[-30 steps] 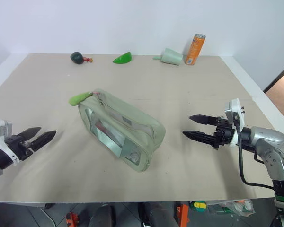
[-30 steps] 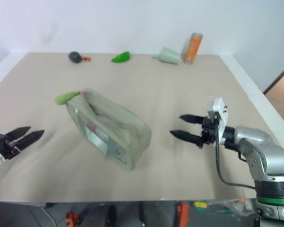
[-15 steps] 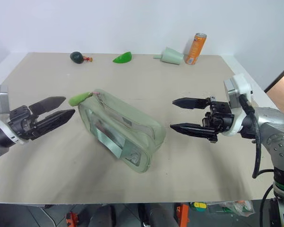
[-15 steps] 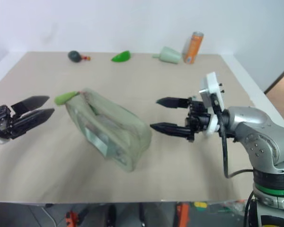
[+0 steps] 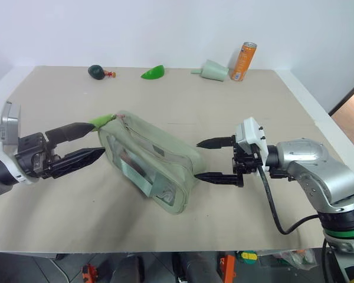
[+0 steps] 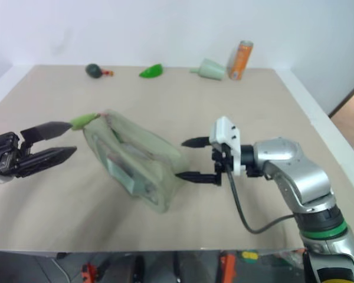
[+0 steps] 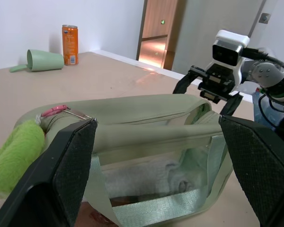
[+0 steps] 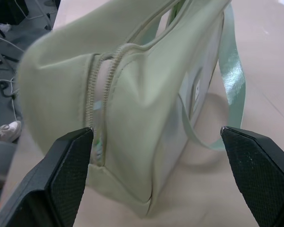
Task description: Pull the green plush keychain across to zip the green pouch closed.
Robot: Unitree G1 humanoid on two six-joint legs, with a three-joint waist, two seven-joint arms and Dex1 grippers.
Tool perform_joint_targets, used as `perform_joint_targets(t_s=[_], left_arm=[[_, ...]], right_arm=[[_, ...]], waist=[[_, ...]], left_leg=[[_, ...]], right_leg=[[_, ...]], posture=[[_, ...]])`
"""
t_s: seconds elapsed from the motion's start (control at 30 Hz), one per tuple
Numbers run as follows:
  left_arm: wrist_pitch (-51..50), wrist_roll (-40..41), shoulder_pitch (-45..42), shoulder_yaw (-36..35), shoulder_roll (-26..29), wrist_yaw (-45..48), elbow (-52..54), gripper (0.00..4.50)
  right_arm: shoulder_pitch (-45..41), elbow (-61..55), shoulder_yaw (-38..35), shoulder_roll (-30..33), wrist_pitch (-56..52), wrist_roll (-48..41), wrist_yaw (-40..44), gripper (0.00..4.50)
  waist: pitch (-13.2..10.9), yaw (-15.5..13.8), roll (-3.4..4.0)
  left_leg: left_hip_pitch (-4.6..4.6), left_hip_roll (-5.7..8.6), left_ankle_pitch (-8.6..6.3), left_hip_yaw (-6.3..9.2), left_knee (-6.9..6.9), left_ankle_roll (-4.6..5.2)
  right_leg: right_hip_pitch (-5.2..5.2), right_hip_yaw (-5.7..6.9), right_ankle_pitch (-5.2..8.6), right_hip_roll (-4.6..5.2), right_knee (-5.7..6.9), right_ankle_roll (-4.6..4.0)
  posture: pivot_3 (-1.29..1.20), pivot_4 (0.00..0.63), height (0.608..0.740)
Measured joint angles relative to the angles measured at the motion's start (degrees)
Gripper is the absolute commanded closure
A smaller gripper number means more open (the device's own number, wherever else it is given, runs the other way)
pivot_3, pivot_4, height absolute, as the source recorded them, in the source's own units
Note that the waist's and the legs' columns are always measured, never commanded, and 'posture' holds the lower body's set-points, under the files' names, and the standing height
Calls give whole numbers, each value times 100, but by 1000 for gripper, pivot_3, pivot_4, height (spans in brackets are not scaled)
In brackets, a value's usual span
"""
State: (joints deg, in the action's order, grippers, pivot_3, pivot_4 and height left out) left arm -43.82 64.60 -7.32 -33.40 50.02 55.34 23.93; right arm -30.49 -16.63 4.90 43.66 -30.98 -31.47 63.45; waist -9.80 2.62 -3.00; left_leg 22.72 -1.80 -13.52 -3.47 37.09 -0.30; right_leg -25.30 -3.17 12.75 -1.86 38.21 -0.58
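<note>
Now I have one pouch [image 5: 150, 162], one keychain [image 5: 101, 122], two grippers.
Soft sage fabric pouch sits mid-frame; fuzzy lime keychain at its upper-left end. Left gripper [image 5: 86, 142] and right gripper [image 5: 207, 160] gape wide, empty, flanking it.

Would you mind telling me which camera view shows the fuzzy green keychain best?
The left wrist view: the keychain sits close, with its pink cord visible. Both eye views show it small, at the pouch's far-left end. The right wrist view shows the pouch's other end.

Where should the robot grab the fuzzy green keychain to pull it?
Probably the small lime-green fuzzy plush keychain itself, around its middle, coming from the robot's left. It sticks out free past the pale sage-green fabric pouch's left end, and the open left gripper is already beside it.
</note>
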Motion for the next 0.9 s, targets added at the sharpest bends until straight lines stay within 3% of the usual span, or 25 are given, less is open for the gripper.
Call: perform_joint_targets(t_s=[0.03, 0.4, 0.63, 0.9], left_arm=[[1, 9, 12, 2, -1, -16, 13, 0], [55, 75, 173, -22, -133, -226, 64, 0], [115, 233, 206, -139, -222, -376, -27, 0], [116, 340, 287, -277, -318, -490, -420, 0]], right_arm=[[-44, 65, 0, -78, 36, 37, -7, 596], [-90, 274, 120, -271, 291, 201, 221, 4363], [-226, 495, 233, -290, 741, 437, 528, 4462], [-1488, 2281, 346, -357, 1967, 844, 1517, 4462]], waist=[[0, 3, 0], [0, -3, 0], [0, -1, 1], [-5, 0, 8]], left_leg=[[2, 0, 0, 0, 4, 0], [5, -1, 0, 5, 29, 1], [5, -1, 0, 5, 33, 1], [5, -2, 1, -1, 37, 3]], right_leg=[[0, 0, -1, 0, 0, -1], [2, 5, -9, 0, 10, -1], [3, 7, -10, 0, 12, -1], [1, 7, -17, 0, 15, -8]], posture=[[0, 150, 740], [0, 150, 740], [0, 150, 740], [0, 150, 740]])
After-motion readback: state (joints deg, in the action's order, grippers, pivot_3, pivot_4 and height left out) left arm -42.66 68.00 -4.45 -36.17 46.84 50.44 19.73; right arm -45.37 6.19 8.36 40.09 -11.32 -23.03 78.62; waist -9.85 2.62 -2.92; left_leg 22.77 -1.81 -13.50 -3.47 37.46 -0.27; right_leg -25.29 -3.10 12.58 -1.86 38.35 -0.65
